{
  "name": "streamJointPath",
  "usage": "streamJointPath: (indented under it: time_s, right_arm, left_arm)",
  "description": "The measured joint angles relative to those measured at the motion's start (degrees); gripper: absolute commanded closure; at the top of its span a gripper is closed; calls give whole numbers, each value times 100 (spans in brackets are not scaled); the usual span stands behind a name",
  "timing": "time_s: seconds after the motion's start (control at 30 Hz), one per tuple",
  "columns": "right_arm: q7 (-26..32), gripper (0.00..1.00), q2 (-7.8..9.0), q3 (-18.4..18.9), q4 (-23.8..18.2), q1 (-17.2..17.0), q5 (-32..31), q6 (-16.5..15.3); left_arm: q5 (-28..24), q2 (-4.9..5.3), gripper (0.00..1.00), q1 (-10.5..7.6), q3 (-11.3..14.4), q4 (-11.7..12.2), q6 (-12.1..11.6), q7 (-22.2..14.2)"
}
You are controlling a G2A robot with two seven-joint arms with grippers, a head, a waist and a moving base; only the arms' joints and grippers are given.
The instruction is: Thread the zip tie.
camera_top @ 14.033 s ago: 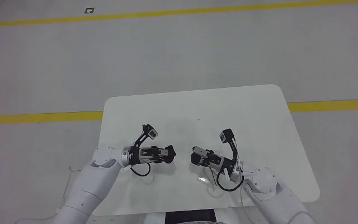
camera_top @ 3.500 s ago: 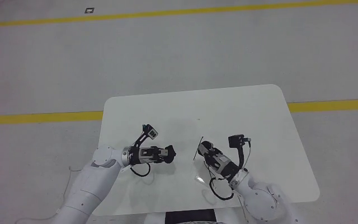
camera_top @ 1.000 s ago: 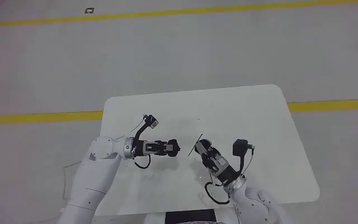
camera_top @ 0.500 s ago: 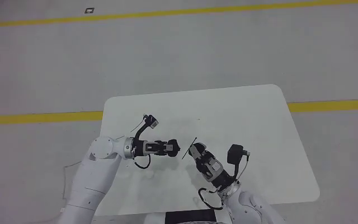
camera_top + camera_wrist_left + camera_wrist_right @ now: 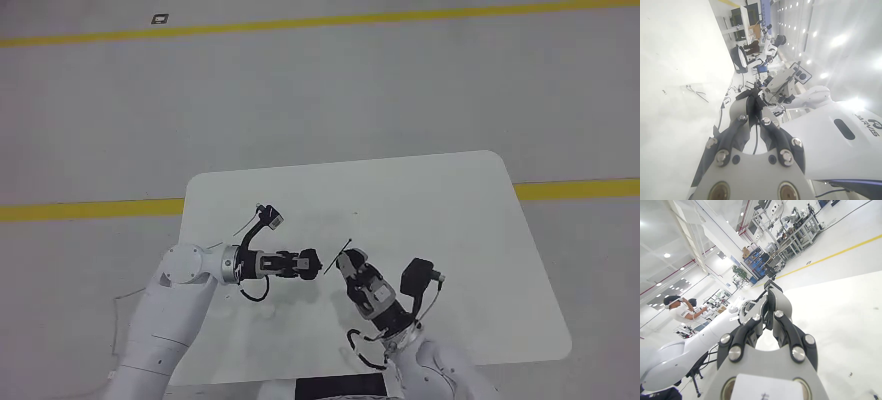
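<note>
Reading top view: your right claw [image 5: 343, 264] is clamped on the zip tie [image 5: 345, 247], which pokes out near the left claw [image 5: 312, 264], above the table [image 5: 450, 200].
Left wrist view: that claw is closed on a thin dark strand [image 5: 755, 136]; what it is, unclear.
Right wrist view: fingers [image 5: 781, 304] pinched together.
Risk: push off-axis and the thin tip may buckle or miss.

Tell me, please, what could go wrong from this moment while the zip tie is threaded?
1. The right pincer holds the thin zip tie at a slant, so its free end may miss its target or bend against the left pincer.
2. The two pincers are very close together above the table; a small error could knock them together.
</note>
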Motion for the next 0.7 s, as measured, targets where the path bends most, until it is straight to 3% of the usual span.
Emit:
streamJointPath:
  time_s: [0.1, 0.37, 0.7]
  right_arm:
    - [-132, 100, -24, -92, 70, 62, -186, 155]
    - [-136, 100, -28, -94, 81, 95, -246, 202]
    - [-387, 100, -113, -375, 261, 307, -634, 629]
  left_arm:
    - [0, 0, 100, 0, 0, 0, 0, 0]
    - [0, 0, 100, 0, 0, 0, 0, 0]
    - [0, 0, 100, 0, 0, 0, 0, 0]
